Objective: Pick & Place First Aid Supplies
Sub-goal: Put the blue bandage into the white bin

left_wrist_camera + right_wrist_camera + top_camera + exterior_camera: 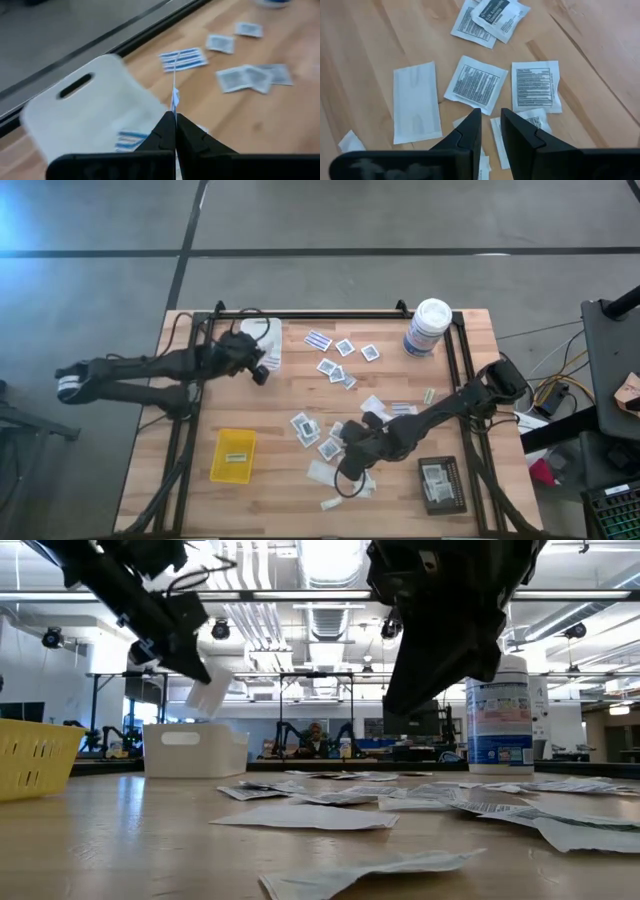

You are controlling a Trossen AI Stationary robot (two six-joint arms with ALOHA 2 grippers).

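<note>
Many small flat first aid packets lie scattered on the wooden table (300, 395), among them blue-striped strips (318, 340) and white squares (335, 368). My left gripper (262, 372) is shut on one thin blue-and-white packet (174, 95) beside the white tray (266, 340), which holds a striped packet (127, 140). My right gripper (346, 466) hovers over packets near the table's front. Its fingers (470, 127) stand a narrow gap apart above a printed square packet (479, 85) and a small strip (496, 137), touching nothing that I can see. My left gripper pinches the packet's near edge (174, 111) between its two fingertips. It shows edge-on, sticking out beyond the tips. The fingers slant downward from the table's left. The packet (210, 692) hangs clear, over the white tray (195, 750).
A yellow tray (233, 455) sits at the front left and a black tray (441, 485) with packets at the front right. A tall white canister (428, 328) stands at the far right. A black frame rail (330, 315) runs along the far edge. A long pale packet (416, 102) lies nearby.
</note>
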